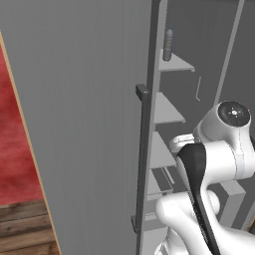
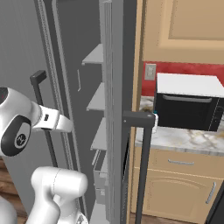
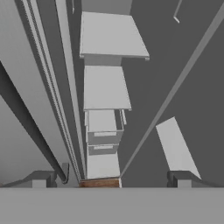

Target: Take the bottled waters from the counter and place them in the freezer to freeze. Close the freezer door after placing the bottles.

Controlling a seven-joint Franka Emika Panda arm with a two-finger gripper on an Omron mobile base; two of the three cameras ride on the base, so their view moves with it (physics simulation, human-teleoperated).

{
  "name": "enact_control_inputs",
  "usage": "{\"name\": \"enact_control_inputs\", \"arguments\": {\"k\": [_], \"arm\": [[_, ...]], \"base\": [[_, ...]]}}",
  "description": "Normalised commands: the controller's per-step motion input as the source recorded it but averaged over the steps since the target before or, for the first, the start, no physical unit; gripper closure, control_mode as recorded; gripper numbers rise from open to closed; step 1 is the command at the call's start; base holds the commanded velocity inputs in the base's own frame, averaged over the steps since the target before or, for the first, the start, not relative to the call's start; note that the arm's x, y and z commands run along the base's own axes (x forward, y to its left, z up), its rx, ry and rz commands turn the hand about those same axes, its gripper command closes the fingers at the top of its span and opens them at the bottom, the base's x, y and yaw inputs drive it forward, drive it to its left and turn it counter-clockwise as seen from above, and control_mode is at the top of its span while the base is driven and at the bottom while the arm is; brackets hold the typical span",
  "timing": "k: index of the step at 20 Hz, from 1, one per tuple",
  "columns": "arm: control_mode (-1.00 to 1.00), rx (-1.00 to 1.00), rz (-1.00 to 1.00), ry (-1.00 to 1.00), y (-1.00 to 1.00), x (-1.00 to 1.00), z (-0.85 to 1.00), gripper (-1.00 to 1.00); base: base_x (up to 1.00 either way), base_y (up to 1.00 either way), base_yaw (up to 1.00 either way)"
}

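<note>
Fingers (image 3: 43,178) spread wide and empty in front of the open freezer (image 1: 209,55), a grey bottle (image 1: 168,44) standing at the top shelf's (image 1: 175,63) front edge.

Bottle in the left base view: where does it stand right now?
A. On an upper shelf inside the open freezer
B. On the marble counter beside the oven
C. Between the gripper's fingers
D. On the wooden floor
A: the grey bottle stands upright on an upper shelf inside the open freezer.

Beyond the fingers (image 3: 111,180), the freezer (image 3: 105,87) shelves look smooth matt grey plastic, while the counter (image 2: 183,139) is glossy veined marble over tan wooden cabinets (image 2: 175,183).
</note>
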Motion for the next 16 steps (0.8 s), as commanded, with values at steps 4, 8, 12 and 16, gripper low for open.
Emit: {"name": "enact_control_inputs", "arguments": {"k": [4,8,12,16], "arm": [[1.00,0.00,0.00,0.00,0.00,0.00,0.00,-1.00],[1.00,0.00,0.00,0.00,0.00,0.00,0.00,-1.00],[1.00,0.00,0.00,0.00,0.00,0.00,0.00,-1.00],[1.00,0.00,0.00,0.00,0.00,0.00,0.00,-1.00]], "base": [[-0.10,0.00,0.00],[-0.28,0.00,0.00],[-0.33,0.00,0.00],[-0.38,0.00,0.00]]}}
